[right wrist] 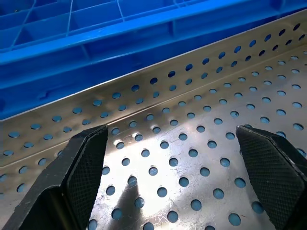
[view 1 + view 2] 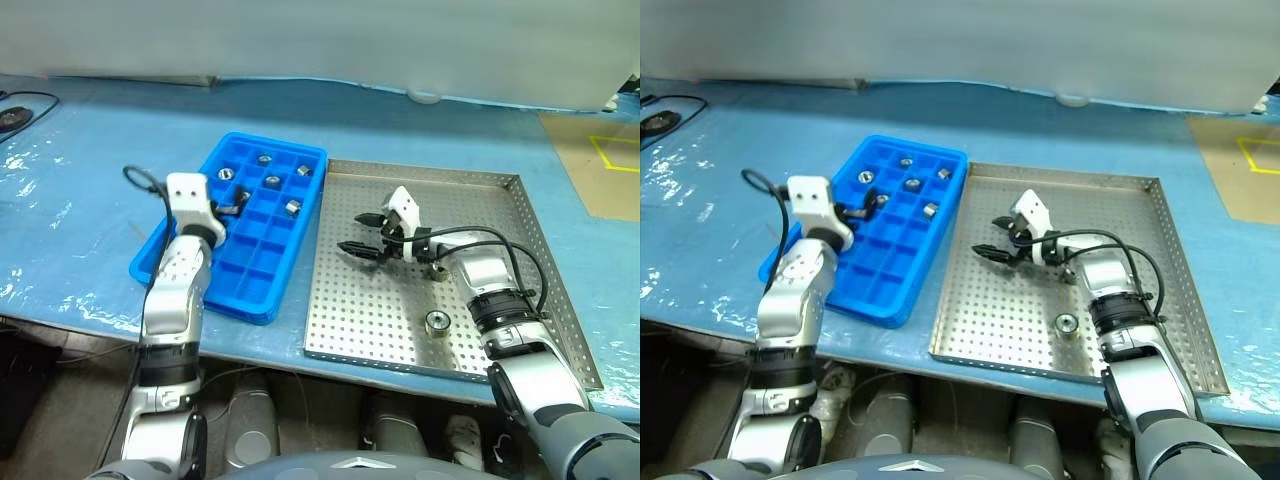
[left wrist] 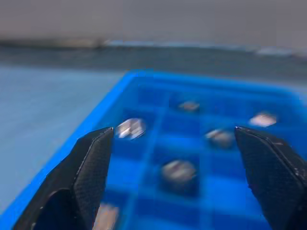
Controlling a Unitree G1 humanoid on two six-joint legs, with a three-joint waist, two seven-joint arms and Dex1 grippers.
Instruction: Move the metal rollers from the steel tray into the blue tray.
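On the blue-covered counter (image 2: 70,200) the left pincer (image 2: 232,209) hovers over the near-left part of the blue tray (image 2: 262,290), fingers spread wide with nothing between them. The blue tray is glossy moulded plastic, a grid of small square cells. The head views show at least five metal rollers (image 2: 273,182) in its far cells, toward 12 o'clock from the pincer, each a short shiny cylinder with a dark centre hole. The left wrist view looks low across the cells and shows several rollers as blurred silver spots between the two textured black fingers (image 3: 88,167).

To the right, touching the blue tray's long side, lies the steel tray (image 2: 520,215), dull silver sheet with rows of round holes and a low raised rim. The right pincer (image 2: 362,232) hangs over its left part, pointing toward 9 o'clock, wide apart and empty. One roller (image 2: 437,322) stands on the perforated floor at about 5 o'clock from that pincer, well apart from it. The right wrist view shows the tray's bare perforated floor and rim against the blue tray's ribbed wall.
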